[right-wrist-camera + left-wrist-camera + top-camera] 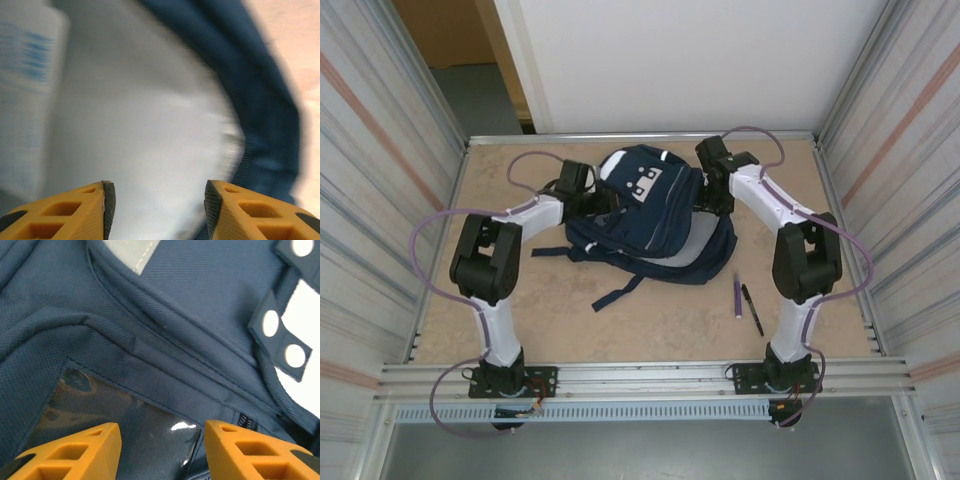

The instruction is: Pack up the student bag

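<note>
The student bag [650,215] lies on the table [650,310] between the two claws, which reach it from opposite sides. The left claw [162,427] stands about half open and holds nothing. Just ahead of its fingers [82,450] is the navy outer cloth of the bag. A clear window pocket [115,412] lies right under the gap, and the end of a zip [246,421] is close beside the right-hand finger. Whether the fingers touch the cloth cannot be told.

The right claw [157,187] is also about half open and empty. It points into the mouth of the bag: the grey lining [150,115] is directly ahead of it and the navy rim curves around on its right. To its left there is a white thing with blue print [25,75], too blurred to name.

A purple pen [737,296] and a black pen [752,310] lie side by side on the table, well behind the right claw and near that arm's elbow.

The step in hand seems to be the opening of the bag, so that things can go inside. The packing looks unfinished, because the two pens are outside. The next move probably asks the left claw to pinch the cloth or the rim and hold the mouth wide. The right claw would then need to draw back to the pens and take one of them. A thin pen lying flat on the table needs a low and exact grip.
</note>
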`<control>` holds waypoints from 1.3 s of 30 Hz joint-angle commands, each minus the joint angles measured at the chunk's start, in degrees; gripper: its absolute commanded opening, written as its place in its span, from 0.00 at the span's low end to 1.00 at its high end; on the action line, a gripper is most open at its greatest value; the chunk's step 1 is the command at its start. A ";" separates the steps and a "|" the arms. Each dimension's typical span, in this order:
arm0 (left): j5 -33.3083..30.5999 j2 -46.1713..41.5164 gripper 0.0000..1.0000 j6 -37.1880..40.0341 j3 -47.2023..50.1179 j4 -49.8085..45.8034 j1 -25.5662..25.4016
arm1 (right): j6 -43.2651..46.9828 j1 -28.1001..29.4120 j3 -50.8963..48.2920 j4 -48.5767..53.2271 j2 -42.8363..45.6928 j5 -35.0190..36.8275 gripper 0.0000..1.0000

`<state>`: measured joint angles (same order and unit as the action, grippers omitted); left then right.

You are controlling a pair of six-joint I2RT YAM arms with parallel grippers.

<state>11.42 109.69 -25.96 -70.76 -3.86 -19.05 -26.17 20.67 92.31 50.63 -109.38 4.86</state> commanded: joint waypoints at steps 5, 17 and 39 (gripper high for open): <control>-9.41 -9.03 0.48 -7.48 13.87 -1.89 3.37 | 4.96 0.14 3.94 8.95 -3.89 20.99 0.53; -2.61 -29.92 0.50 -9.21 25.34 -7.50 3.14 | 7.43 2.78 0.75 3.73 5.72 7.34 0.55; 15.77 -20.09 0.99 73.37 2.26 -36.29 -6.53 | 4.03 4.30 -19.08 -4.42 20.68 -11.78 0.56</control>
<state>25.91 87.53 33.76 -66.46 -33.74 -24.82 -20.95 26.15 74.43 46.98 -91.46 -6.04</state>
